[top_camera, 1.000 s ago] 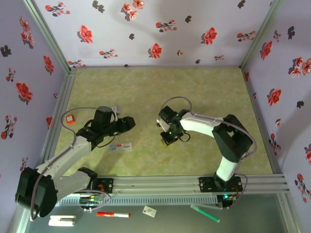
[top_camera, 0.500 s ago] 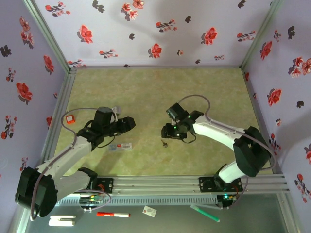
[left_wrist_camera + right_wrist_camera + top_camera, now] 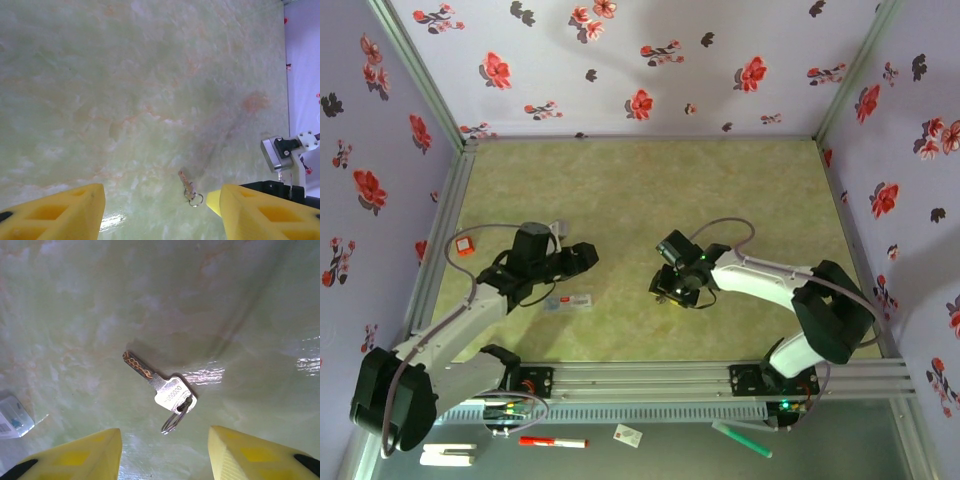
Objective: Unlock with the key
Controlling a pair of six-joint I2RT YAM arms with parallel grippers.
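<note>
— Where's the small grey metal key [image 3: 160, 385]?
— Flat on the green marbled tabletop [image 3: 75, 300], just ahead of my right tool [image 3: 164, 440], between its spread, empty jaws.
— Your left tool [image 3: 160, 200]?
— Released too, holding nothing.

Pale green marbled table [image 3: 620, 190] carries the key [image 3: 159, 385], a clear packet [image 3: 568, 301], a small red object [image 3: 466, 246].

Pale lilac walls [image 3: 560, 40] with red flowers [image 3: 640, 103] — a green marbled tabletop [image 3: 620, 190] below.
</note>
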